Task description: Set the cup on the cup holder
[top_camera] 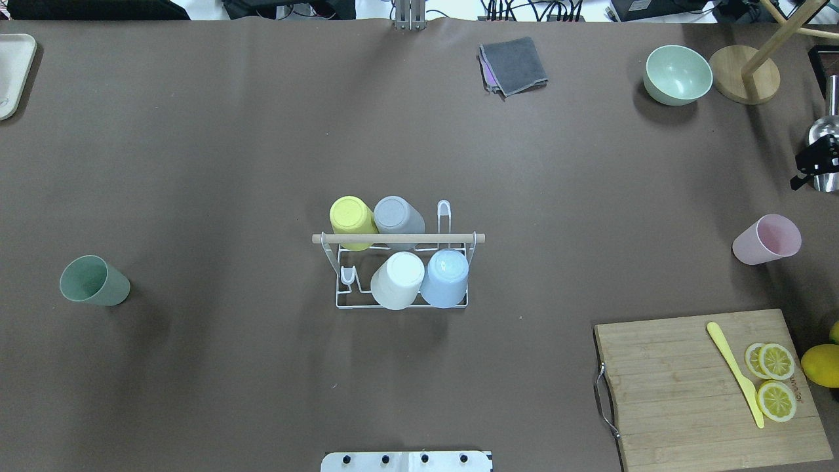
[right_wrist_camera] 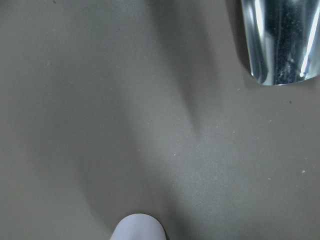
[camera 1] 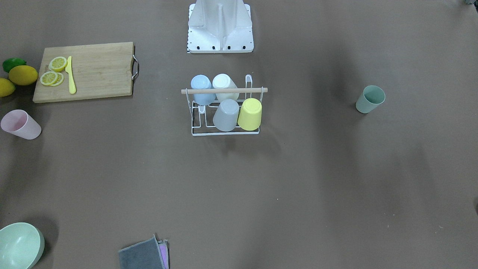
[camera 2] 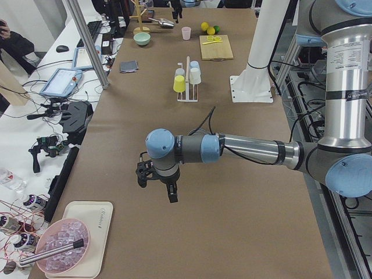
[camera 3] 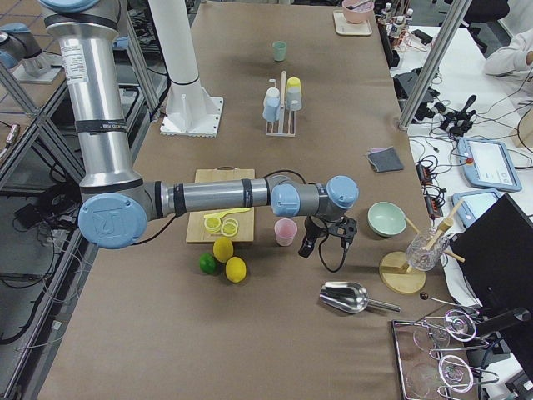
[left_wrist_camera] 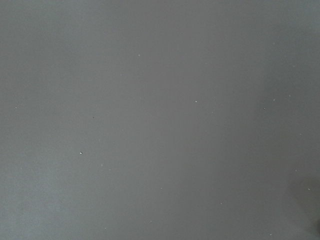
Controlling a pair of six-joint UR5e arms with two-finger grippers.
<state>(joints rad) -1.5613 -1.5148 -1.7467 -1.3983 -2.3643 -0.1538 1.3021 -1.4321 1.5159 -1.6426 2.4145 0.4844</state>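
The white wire cup holder (camera 1: pixel 196 129) with a wooden rod stands mid-table, also in the overhead view (top_camera: pixel 341 303). Blue (camera 1: pixel 202 89), white (camera 1: pixel 225 86), grey (camera 1: pixel 226 115) and yellow (camera 1: pixel 250 114) cups sit upside down on it. A green cup (top_camera: pixel 94 280) stands alone on my left, a pink cup (top_camera: pixel 765 239) on my right. My left gripper (camera 2: pixel 157 187) hangs over bare table near the left end; it is open. My right gripper (camera 3: pixel 325 242) hangs just beside the pink cup (camera 3: pixel 286 231); it is open too.
A cutting board (camera 1: pixel 97 71) with lemon slices and a yellow knife (camera 1: pixel 71 76) lies on my right, lemons and a lime (camera 1: pixel 22 74) beside it. A green bowl (top_camera: pixel 677 74), grey cloth (top_camera: pixel 514 64), metal scoop (right_wrist_camera: pixel 282 40) and wooden stand (top_camera: pixel 744 72) lie farther out.
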